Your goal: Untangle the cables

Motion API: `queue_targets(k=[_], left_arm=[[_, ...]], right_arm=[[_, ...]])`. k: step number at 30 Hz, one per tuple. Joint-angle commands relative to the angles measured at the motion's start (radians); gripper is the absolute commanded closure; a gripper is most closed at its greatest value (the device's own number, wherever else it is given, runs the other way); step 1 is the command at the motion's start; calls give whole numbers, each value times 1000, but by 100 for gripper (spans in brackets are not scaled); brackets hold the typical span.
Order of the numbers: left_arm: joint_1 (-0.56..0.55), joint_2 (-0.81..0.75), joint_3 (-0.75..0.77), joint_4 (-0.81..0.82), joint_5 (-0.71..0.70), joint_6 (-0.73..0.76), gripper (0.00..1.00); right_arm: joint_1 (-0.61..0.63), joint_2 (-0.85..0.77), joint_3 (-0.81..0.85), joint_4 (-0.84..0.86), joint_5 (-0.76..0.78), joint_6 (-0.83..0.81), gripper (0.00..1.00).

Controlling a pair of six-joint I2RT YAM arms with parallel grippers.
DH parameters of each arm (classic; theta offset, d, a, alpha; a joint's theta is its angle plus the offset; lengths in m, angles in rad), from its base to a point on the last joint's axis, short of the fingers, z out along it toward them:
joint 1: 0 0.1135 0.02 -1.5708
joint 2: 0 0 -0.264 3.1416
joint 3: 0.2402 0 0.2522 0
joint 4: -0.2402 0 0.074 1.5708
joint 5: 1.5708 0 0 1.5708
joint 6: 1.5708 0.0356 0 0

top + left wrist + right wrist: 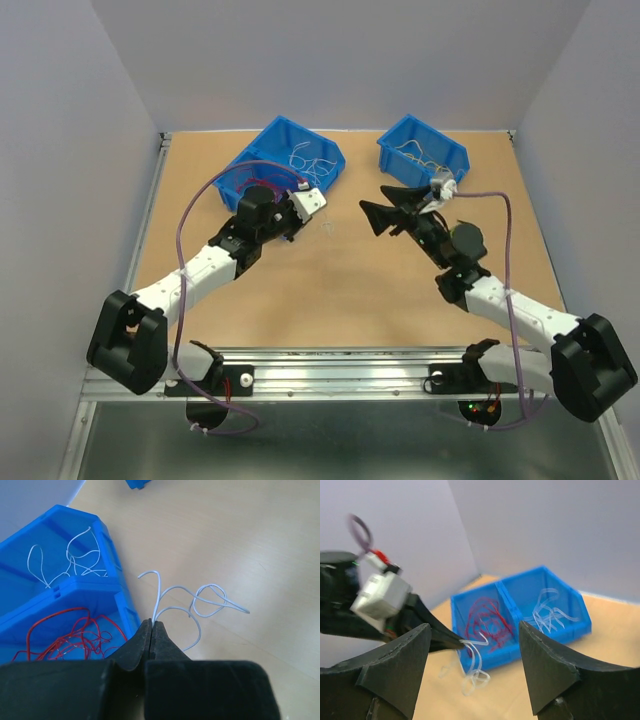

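Note:
My left gripper [151, 623] is shut on one end of a white cable [200, 602], which hangs in loops over the bare table beside the blue double bin [116, 597]. Red cables [70, 635] lie in one compartment of the bin and white cables [75, 560] in the other. In the top view the left gripper [314, 214] is just in front of that bin [262, 142]. My right gripper [372, 207] is open and empty and faces the left one across a small gap. In the right wrist view the held cable [475, 675] dangles between the open right gripper's fingertips [474, 625].
A second, smaller blue bin [452, 152] stands at the back right with pale cables [420, 158] in it. Grey walls enclose the table on three sides. A metal rail [340, 375] runs along the near edge.

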Motion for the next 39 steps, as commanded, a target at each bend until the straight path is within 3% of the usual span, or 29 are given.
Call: queue_targets(k=[1, 2, 5, 7, 16, 24, 29, 39], left_arm=[[12, -69, -19, 89, -5, -27, 100], [15, -76, -27, 95, -8, -32, 100], [22, -86, -38, 115, -18, -43, 100], [32, -92, -39, 125, -18, -55, 100], [68, -87, -35, 134, 31, -78, 100], [80, -54, -4, 178, 12, -109, 100], [80, 92, 178, 165, -15, -144, 100], [89, 515, 593, 161, -261, -141, 100]], right_arm=[[-1, 93, 211, -397, 16, -86, 23], [-2, 145, 295, -538, -3, -101, 23], [-2, 212, 386, -754, -6, -163, 23], [-1, 242, 411, -803, -3, -194, 23], [-2, 249, 414, -804, -84, -232, 21], [-2, 288, 429, -783, 51, -202, 21], [-2, 256, 368, -642, 94, -145, 21], [-2, 154, 273, -554, 183, -118, 21]])
